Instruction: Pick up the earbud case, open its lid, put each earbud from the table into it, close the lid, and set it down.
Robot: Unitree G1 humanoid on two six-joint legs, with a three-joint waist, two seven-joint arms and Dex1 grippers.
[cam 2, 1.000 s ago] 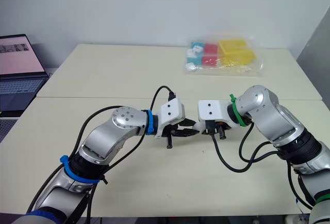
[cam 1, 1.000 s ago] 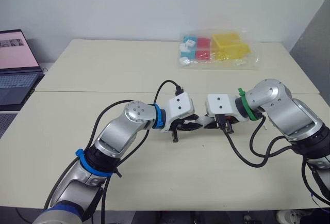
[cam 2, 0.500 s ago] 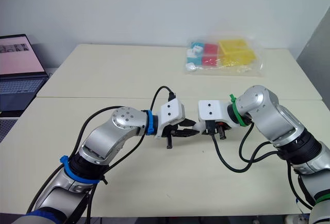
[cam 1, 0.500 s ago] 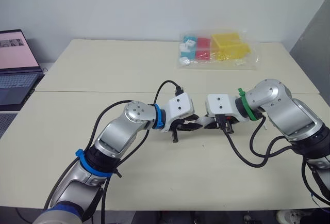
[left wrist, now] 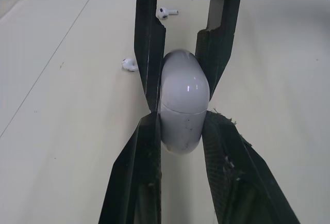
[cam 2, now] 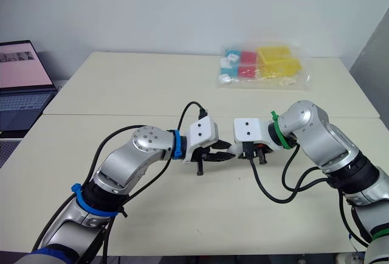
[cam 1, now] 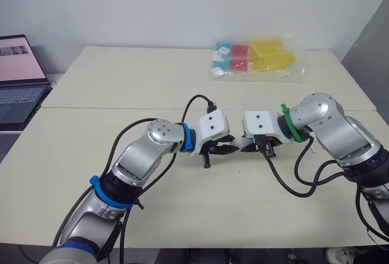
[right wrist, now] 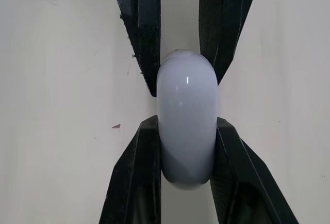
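A cream table (cam 1: 121, 81), crossed side to side by a seam (cam 1: 109, 107), stood against a pale wall (cam 1: 182, 8). An open laptop (cam 1: 18, 78) sat off its left edge and a clear bag of coloured blocks (cam 1: 258, 58) lay at the far side. Over the near middle, the left gripper (cam 1: 230, 149) and right gripper (cam 1: 244, 145) met tip to tip. From the head the thing between them was hard to make out. The wrist views gave it plainly: the white earbud case (right wrist: 186, 115), each claw clamped on an opposite end. The left wrist view showed a fine line across the case, its lid apparently down. It also showed two earbuds lying apart on the table beyond, the nearer earbud (left wrist: 129, 64) and the farther earbud (left wrist: 166, 12).
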